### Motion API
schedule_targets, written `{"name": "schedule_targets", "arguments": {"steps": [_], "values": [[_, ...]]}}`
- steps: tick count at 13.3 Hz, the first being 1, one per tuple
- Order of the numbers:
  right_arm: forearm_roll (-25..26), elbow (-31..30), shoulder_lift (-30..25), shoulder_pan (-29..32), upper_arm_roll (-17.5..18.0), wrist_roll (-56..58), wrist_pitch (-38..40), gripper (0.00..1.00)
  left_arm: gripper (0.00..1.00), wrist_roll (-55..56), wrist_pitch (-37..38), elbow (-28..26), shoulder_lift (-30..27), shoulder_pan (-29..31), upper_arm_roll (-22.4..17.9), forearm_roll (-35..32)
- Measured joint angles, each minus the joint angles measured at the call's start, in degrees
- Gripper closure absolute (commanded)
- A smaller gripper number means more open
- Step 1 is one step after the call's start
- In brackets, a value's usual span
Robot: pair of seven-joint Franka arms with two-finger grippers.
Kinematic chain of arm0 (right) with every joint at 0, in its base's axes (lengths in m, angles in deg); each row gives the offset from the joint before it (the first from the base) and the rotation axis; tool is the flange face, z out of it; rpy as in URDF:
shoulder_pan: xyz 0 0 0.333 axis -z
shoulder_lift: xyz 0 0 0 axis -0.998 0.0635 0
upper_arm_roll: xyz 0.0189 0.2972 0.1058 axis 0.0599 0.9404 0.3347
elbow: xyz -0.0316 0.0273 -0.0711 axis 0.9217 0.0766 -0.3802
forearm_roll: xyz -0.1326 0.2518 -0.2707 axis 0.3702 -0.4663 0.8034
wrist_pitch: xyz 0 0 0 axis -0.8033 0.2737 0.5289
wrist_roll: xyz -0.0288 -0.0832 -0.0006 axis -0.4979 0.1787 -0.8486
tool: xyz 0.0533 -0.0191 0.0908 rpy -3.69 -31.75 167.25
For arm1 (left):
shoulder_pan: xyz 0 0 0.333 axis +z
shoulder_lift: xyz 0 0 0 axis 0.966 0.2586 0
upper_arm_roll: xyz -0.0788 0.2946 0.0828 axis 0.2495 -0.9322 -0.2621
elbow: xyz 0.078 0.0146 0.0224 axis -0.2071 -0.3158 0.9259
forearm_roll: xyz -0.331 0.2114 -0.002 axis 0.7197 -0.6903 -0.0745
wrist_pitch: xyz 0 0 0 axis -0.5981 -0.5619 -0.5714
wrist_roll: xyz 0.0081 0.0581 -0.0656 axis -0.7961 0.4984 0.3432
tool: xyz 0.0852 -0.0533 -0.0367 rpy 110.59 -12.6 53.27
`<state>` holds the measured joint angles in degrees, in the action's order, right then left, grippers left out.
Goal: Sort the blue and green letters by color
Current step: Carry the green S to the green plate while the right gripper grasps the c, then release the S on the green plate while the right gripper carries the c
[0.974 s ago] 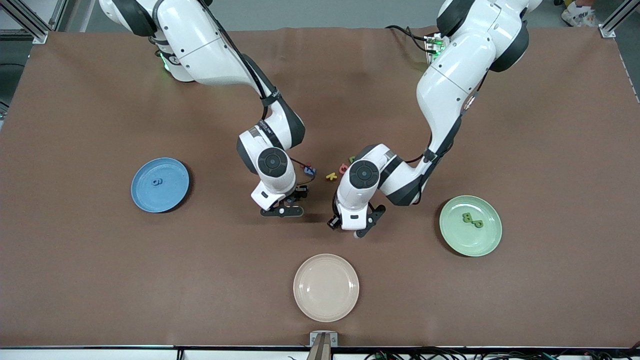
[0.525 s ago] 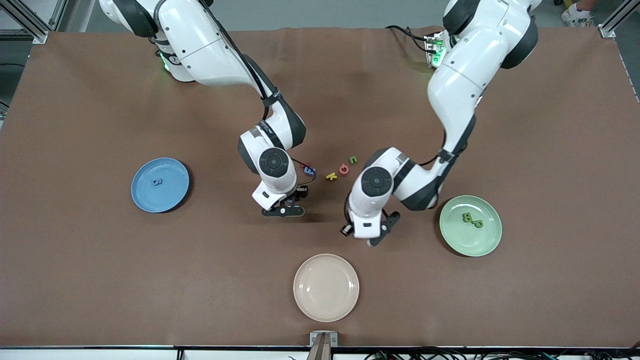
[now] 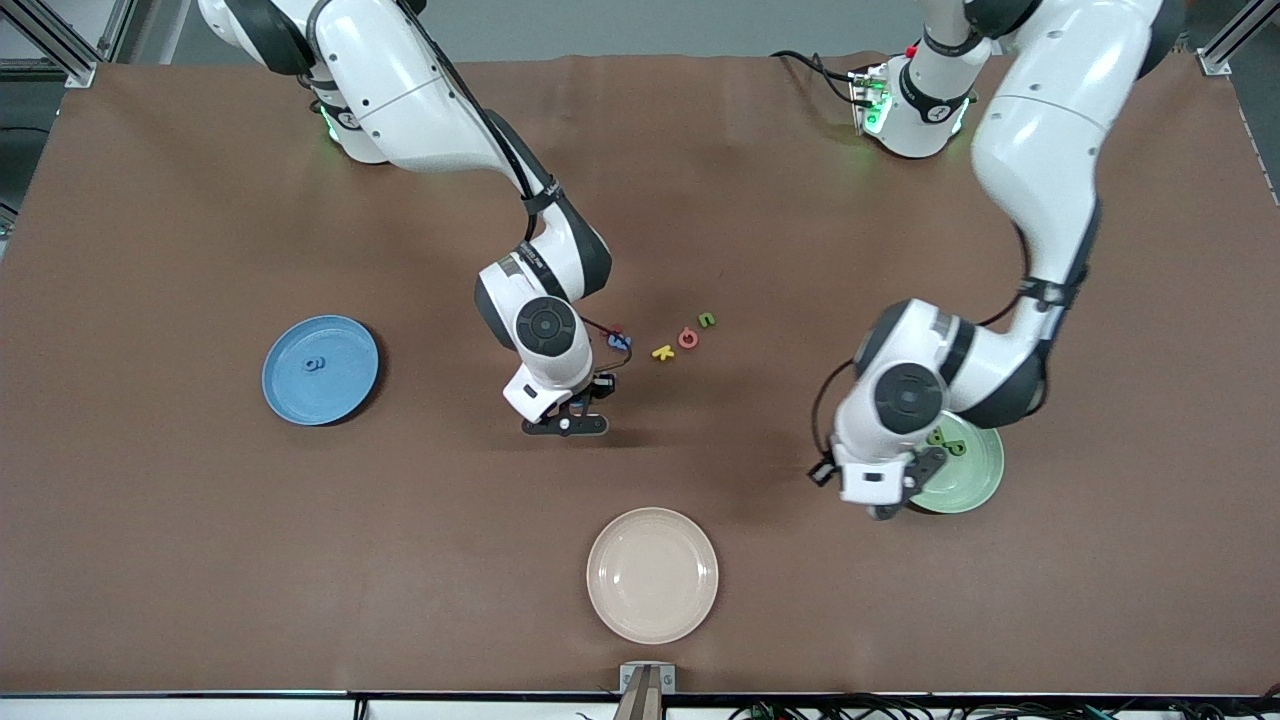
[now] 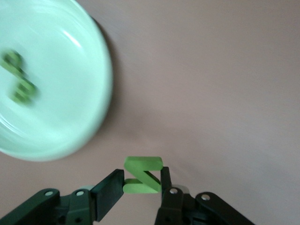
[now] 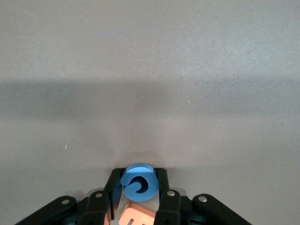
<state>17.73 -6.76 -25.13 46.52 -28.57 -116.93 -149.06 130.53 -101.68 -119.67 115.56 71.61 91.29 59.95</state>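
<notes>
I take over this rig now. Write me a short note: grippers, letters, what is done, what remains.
Left gripper: shut on a green letter, beside the green plate.
Right gripper: shut on a blue letter, low over the mat mid-table.
Done: two green letters on the green plate, one blue letter on the blue plate.
Left: drop both held letters; sort the loose pile.

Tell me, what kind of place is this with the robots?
Probably a robot lab or test room. Two white arms are bolted to a table with a brown cover, metal frame posts stand at its corners, and cables run along its edges.
</notes>
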Motion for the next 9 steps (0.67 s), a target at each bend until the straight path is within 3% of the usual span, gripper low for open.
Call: {"name": "schedule_targets", "arguments": {"steps": [4, 8, 9], "values": [[0.04, 1.34, -0.14, 2.11, -0.46, 1.49, 1.66, 0.89, 0.99, -13.02, -0.31, -7.49, -4.09, 8.97, 0.15, 0.0], [0.04, 1.65, -3.17, 7.52, -0.62, 9.57, 9.11, 0.89, 0.96, -16.52, -1.4, -10.51, -4.49, 11.14, 0.16, 0.0], [0.03, 0.58, -4.68, 8.53, -0.63, 11.19, 9.78, 0.89, 0.88, -17.02, -1.94, -11.42, -4.48, 11.33, 0.13, 0.0]]}}
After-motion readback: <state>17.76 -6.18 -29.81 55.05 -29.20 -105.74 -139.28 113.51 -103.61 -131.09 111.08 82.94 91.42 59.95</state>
